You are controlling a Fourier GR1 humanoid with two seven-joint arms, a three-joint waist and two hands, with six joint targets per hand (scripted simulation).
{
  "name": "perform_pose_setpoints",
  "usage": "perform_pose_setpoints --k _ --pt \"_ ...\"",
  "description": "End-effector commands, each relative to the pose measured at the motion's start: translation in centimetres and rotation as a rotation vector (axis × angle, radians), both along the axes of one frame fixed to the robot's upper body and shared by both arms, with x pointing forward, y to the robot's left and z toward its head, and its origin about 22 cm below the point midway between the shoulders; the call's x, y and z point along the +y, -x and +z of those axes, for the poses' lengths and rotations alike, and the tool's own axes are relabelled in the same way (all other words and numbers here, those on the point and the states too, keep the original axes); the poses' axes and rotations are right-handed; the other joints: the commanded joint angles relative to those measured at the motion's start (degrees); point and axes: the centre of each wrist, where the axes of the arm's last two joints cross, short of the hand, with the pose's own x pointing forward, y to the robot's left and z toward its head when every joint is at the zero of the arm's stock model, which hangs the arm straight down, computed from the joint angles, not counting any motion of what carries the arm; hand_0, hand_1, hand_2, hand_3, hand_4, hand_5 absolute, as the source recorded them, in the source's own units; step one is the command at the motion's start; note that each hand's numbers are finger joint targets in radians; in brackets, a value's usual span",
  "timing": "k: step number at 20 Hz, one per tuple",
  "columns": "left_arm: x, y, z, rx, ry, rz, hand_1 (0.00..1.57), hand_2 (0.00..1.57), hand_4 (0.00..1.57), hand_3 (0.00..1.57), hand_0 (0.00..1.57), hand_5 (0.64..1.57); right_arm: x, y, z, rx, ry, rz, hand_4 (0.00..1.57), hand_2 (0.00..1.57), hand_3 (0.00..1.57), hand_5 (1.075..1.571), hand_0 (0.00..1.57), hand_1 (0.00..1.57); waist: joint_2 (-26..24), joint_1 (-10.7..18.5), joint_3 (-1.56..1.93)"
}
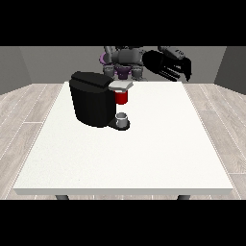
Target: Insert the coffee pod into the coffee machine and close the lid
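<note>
Up at the view's right, the hand at the view's right (pixel 169 65) is hanging in the air above the far edge of the white table (pixel 125 153), well apart from everything on it. Its fingers are showing as long dark shapes fanning downward and to the right, spread apart and holding nothing. The other hand is not showing anywhere in the view.

Moving outward and to the left, the coffee machine (pixel 92 98) is standing on the far left part of the table, a black, boxy body with its lid (pixel 91 79) sitting on top, tilted slightly. Whether that lid is lying fully shut I cannot tell. Under the machine's grey head (pixel 121 85), a red piece, seemingly the coffee pod (pixel 122 97), is sitting just beneath, and a small grey cup (pixel 122 119) is resting on the base below it.

Judging by its look, the pod is likely handling as a light, stiff little capsule with smooth, possibly slippery walls, so pinching it across its sides near the rim is looking safest. The lid is probably rigid and hinged; pressing down on its front edge with flat fingers should be serving better than grasping it.
</note>
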Motion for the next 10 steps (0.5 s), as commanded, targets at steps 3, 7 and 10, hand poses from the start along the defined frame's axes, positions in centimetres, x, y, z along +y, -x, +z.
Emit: perform_pose_setpoints --k 3,7,10 --pt "0.4 -0.2 1.0 -0.018 -0.008 0.019 0.0 0.0 0.3 0.0 0.0 1.571 2.9 -0.7 1.3 -0.09 -0.009 0.114 0.13 0.0 0.0 1.571 0.0 0.0 1.4 -0.4 -0.58" --pt "0.1 0.5 0.8 0.018 -0.002 0.009 0.0 0.0 0.35 0.0 0.0 1.571 3.9 -1.7 0.0 -0.064 -0.011 0.15 0.0 0.0 0.0 1.571 0.0 0.0 -0.6 -0.5 -0.57" --pt "2.4 0.6 -0.5 0.022 0.003 0.034 0.0 0.0 0.32 0.0 0.0 1.571 5.9 -1.6 -1.3 -0.051 -0.025 0.199 0.0 0.0 0.0 1.571 0.0 0.0 -2.5 -2.7 -0.59"
